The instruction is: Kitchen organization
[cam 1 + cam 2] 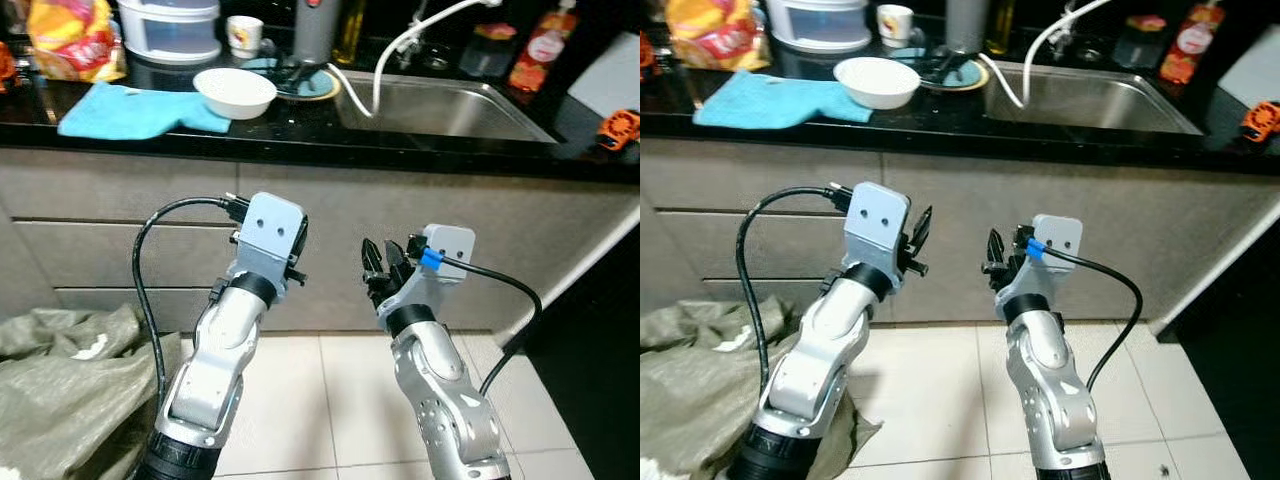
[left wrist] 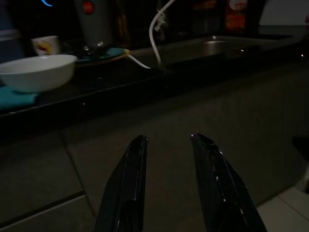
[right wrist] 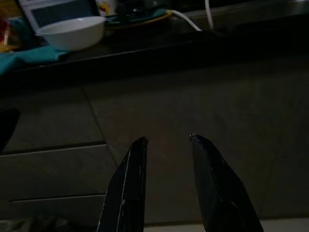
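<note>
Dark counter (image 1: pixel 300 135) held a white bowl (image 1: pixel 234 92) beside a blue cloth (image 1: pixel 130 112), probably ceramic, stiff, breakable and best pinched at its rim, while left gripper (image 2: pixel 166 145) and right gripper (image 3: pixel 166 145) hovered below, both parted and empty.

A bowl (image 1: pixel 235 92) is set on the worktop (image 1: pixel 300 135), near its front edge, left of the sink (image 1: pixel 440 108), partly on a cloth (image 1: pixel 135 110).

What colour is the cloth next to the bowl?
The cloth is light blue, beside the white bowl. The left eye view shows it best.
</note>
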`<state>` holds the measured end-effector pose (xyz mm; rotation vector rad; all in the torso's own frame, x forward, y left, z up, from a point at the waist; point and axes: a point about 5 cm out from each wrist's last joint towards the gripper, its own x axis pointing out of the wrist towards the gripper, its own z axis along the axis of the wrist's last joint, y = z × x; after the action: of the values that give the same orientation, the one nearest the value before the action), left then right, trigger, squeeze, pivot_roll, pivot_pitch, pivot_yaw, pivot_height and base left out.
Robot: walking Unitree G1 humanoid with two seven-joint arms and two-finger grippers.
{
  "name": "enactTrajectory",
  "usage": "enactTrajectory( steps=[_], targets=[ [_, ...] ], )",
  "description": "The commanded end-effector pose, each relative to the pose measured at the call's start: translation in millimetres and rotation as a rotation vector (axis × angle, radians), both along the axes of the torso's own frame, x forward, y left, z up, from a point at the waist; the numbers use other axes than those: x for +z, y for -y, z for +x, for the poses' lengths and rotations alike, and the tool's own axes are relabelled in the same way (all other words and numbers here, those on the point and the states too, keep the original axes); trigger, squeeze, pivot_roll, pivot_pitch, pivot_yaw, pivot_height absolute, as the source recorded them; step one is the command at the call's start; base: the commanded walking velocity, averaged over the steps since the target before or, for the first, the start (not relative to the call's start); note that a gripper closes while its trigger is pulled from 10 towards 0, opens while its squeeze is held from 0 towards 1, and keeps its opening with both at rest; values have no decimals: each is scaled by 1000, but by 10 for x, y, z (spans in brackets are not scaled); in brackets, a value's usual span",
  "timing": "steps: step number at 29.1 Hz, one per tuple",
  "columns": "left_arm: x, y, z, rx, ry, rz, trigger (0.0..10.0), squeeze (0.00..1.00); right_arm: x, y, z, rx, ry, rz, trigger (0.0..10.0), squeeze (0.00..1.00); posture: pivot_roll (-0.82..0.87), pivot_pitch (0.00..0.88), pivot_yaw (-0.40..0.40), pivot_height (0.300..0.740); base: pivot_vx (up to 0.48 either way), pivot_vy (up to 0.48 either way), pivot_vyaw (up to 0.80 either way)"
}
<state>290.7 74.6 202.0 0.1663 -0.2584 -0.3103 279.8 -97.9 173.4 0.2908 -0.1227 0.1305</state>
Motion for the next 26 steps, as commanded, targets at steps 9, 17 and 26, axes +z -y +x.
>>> enactTrajectory(
  steps=[9, 17, 26],
  targets=[
    [-114, 17, 29, -2, -50, 31, 10000, 0, -4, -57, -3, 1, -2, 43, 10000, 0, 204, 40, -107, 740, 0, 0, 0],
    [-205, -89, 84, 9, -70, 64, 10000, 0, -41, -65, -3, 8, -16, 37, 10000, 0, 202, 51, -112, 740, 0, 0, 0],
    [-282, -144, 120, 45, -141, -17, 10000, 0, -47, -66, -16, 15, -25, 33, 10000, 0, 192, 72, -133, 740, 100, -113, 0]
  ],
)
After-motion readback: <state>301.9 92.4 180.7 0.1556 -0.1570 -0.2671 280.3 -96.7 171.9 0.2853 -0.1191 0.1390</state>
